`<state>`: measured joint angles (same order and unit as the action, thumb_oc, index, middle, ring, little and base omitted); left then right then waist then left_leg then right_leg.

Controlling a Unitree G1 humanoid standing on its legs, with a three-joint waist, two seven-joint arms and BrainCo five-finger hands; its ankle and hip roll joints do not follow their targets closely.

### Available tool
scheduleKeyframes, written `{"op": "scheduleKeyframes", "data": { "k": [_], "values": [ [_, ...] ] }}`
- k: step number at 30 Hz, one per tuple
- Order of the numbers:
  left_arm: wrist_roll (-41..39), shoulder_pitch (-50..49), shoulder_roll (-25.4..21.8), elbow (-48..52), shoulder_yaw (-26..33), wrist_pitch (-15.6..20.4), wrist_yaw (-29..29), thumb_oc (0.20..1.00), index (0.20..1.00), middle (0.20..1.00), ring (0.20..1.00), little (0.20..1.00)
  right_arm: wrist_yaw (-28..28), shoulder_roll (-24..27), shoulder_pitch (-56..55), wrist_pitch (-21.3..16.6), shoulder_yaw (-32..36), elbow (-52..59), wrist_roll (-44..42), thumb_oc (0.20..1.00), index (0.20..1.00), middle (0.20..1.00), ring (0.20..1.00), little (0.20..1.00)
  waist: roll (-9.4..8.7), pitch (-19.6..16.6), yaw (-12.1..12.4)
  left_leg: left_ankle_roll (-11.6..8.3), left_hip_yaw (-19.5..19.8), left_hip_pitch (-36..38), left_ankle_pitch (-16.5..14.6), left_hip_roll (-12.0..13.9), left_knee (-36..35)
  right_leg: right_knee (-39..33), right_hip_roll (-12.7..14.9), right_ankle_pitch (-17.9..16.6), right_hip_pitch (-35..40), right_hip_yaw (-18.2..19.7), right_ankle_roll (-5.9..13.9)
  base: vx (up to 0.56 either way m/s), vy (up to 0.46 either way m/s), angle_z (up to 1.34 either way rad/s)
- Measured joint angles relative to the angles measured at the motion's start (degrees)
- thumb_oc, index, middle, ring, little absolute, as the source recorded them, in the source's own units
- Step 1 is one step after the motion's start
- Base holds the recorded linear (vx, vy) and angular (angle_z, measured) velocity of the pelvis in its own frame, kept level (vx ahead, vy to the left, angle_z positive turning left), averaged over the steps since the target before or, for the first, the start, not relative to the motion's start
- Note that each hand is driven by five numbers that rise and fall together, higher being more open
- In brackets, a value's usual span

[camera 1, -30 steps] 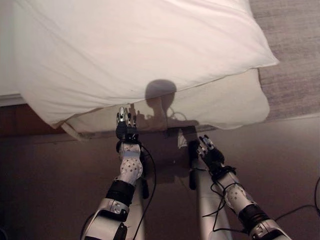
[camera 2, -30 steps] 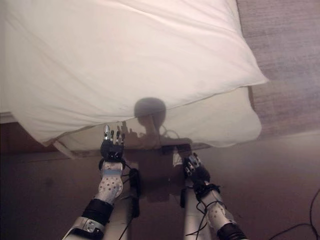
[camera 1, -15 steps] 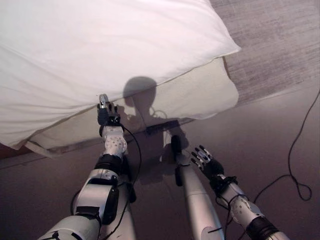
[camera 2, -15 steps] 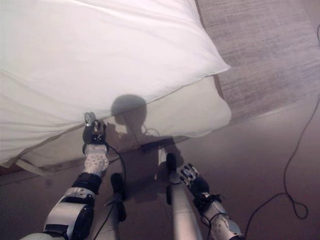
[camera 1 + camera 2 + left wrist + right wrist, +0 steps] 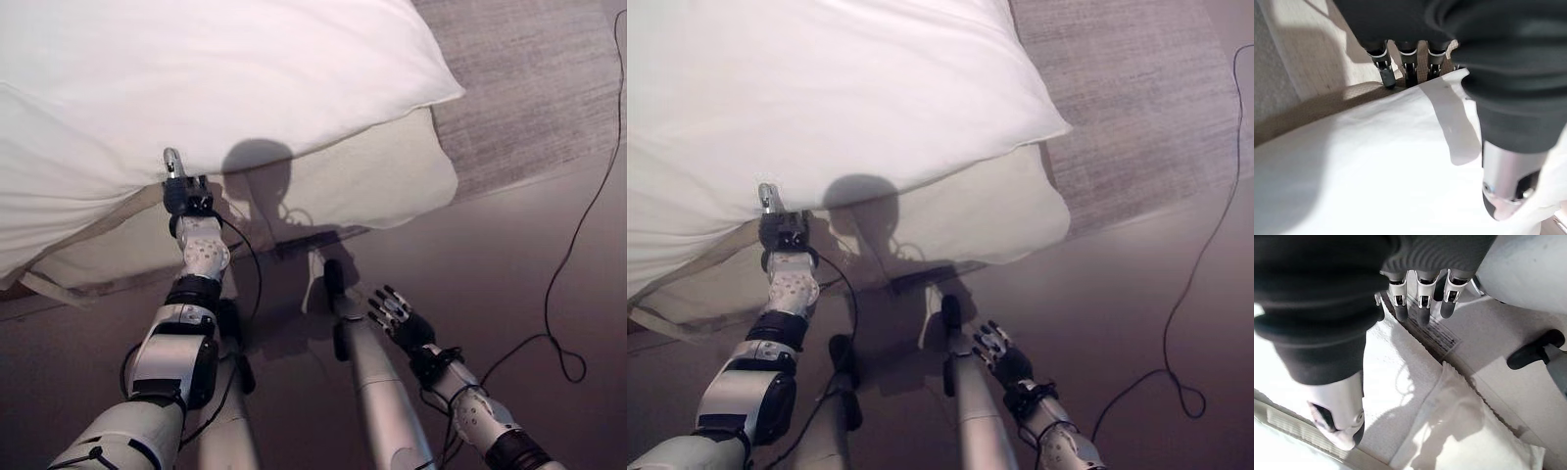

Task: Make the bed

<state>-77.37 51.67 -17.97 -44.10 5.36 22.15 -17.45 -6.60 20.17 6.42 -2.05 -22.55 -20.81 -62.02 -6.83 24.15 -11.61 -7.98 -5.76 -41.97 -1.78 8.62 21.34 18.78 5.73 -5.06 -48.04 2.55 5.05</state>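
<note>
My left hand (image 5: 183, 196) is open at the white duvet's (image 5: 225, 78) hanging edge, thumb over and fingers under. Right hand (image 5: 400, 319) hangs relaxed and empty above the floor (image 5: 519, 255). Step looks like edge-straightening; next I'd pull the edge taut along the mattress (image 5: 382, 181).

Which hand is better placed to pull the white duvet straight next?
Left. The left hand is already at the white duvet edge, thumb over the fabric in its wrist view. The right hand hangs open over the floor, away from the bed.

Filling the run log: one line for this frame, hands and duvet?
left hand: at white duvet edge, thumb over, fingers under | right hand: open, above floor | mattress: corner uncovered
</note>
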Motion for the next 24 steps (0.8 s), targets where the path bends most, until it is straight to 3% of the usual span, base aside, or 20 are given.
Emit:
{"op": "scheduleKeyframes", "data": {
  "k": [1, 2, 9, 15, 24],
  "values": [
    [0.0, 0.56, -0.25, 0.0, -0.09, 0.1, -0.34, 0.567, 0.567, 0.567, 0.567, 0.567, 0.01, 0.2, -0.02, 0.0, -0.01, -0.02, 0.0, 1.0, 1.0, 1.0, 1.0, 1.0, 0.0, 0.0, 0.03, 0.01, 0.0, 0.0, 0.02, 0.0, 0.06, 0.03, 0.01, 0.0, 0.0, 0.0, 0.0, 0.0, 0.0, 0.0],
    [0.01, 1.07, -0.29, 0.01, -0.14, 0.43, -0.57, 0.2, 0.2, 0.2, 0.2, 0.2, 0.02, 0.33, -0.02, 0.0, -0.02, -0.02, 0.01, 1.0, 1.0, 1.0, 1.0, 1.0, 0.02, -0.01, 0.07, 0.01, 0.01, -0.01, 0.01, -0.01, 0.15, 0.07, 0.01, 0.0, 0.01, 0.0, 0.01, 0.0, 0.0, 0.0],
    [0.09, 1.66, 0.39, 1.34, -0.12, 3.98, -2.48, 0.2, 0.2, 0.2, 0.2, 0.2, 0.14, 0.37, -0.02, -0.03, -0.04, -0.08, 0.04, 1.0, 1.0, 1.0, 1.0, 1.0, 0.18, -0.08, 0.67, 0.17, 0.0, 0.01, 0.13, -0.23, 0.15, 0.17, 0.25, -0.18, 0.01, 0.0, -0.22, 0.0, 0.0, 0.0],
    [0.22, 1.26, 4.17, 10.15, -1.54, 6.62, -3.01, 0.2, 0.2, 0.2, 0.2, 0.2, 0.64, -0.68, 0.42, -0.12, -0.71, -0.15, 0.04, 1.0, 1.0, 1.0, 1.0, 1.0, 0.21, -0.07, 3.18, 0.37, 0.22, 1.03, 0.25, -0.81, -0.09, 0.74, 0.83, -0.11, 0.84, -0.04, -0.13, 0.0, 0.017, 0.04],
    [0.2, -2.76, 7.99, 20.53, -2.14, 8.89, -3.21, 0.2, 0.2, 0.2, 0.2, 0.2, 1.44, -3.26, 5.92, -0.45, -2.55, -1.89, -0.48, 1.0, 1.0, 1.0, 1.0, 1.0, 1.05, -0.24, 4.55, 0.75, 1.08, 2.33, 0.53, -1.64, -0.64, 0.6, 1.63, 0.34, 2.62, -0.67, 0.19, 0.01, 0.013, 0.06]
  ]
}}
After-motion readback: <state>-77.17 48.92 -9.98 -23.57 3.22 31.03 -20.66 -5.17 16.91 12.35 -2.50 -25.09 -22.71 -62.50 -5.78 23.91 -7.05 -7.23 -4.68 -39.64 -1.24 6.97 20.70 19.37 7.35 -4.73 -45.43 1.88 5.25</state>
